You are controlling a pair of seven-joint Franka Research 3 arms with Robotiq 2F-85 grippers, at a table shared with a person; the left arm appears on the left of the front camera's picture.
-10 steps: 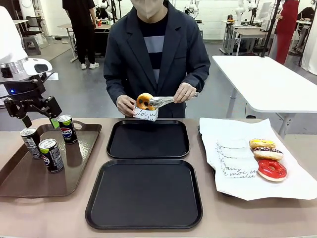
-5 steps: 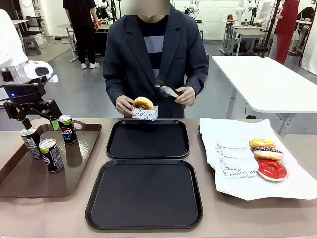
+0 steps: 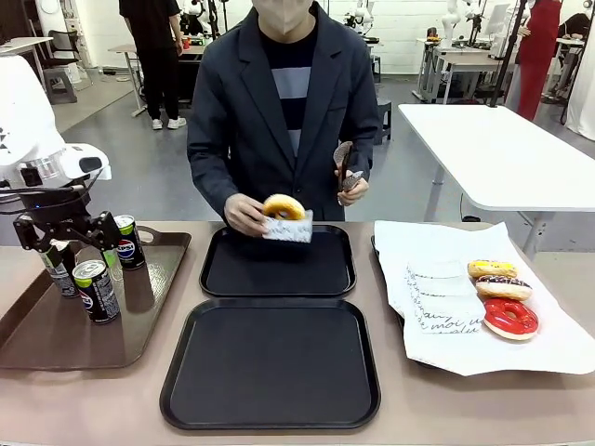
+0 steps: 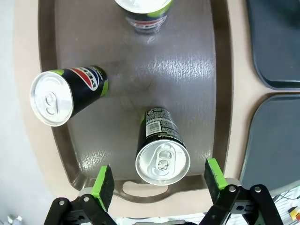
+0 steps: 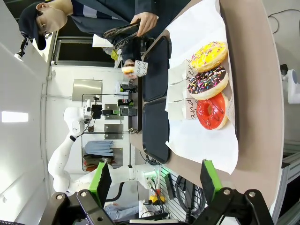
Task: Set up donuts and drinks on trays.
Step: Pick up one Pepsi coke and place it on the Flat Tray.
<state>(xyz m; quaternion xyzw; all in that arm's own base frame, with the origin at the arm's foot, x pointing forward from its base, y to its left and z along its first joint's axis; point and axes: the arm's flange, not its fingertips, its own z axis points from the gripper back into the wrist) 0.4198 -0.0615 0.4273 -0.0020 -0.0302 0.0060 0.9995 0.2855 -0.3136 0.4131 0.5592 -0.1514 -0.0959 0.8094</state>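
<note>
Front view: logged one tan-glazed donut [image 3: 284,205] in a white printed sleeve, held in the person's hand [image 3: 244,216] over the back rim of the far tray [image 3: 279,265]; could not tell whether the sleeve touched the tray. Noted metal tongs [image 3: 343,160] upright in the person's other hand [image 3: 353,190], at chest height, apart from that donut. Found far tray and near tray [image 3: 270,367] bare, set one behind the other at table centre, rims just beside each other. Counted three donuts on white paper [image 3: 418,246] at the robot's right: yellow donut [image 3: 492,269] farthest, chocolate donut [image 3: 503,287] between, red donut [image 3: 510,318] nearest, each touching the next, with empty sleeves [image 3: 437,311] just beside them. Located three cans upright on the brown handled tray [image 3: 56,339] at the robot's left: front can [image 3: 96,291], back can [image 3: 127,242], and left can [image 3: 61,274] partly hidden behind a gripper finger.

Left wrist view: read left gripper [image 4: 159,177] as spread wide, pinching nothing. Saw front can framed between both green pads, with a gap on either side; could not tell height of pads above the can top.

Right wrist view: read right gripper [image 5: 157,183] as spread wide, nothing between its pads, pointed along the table toward the paper and its three donuts, apart from them
</note>
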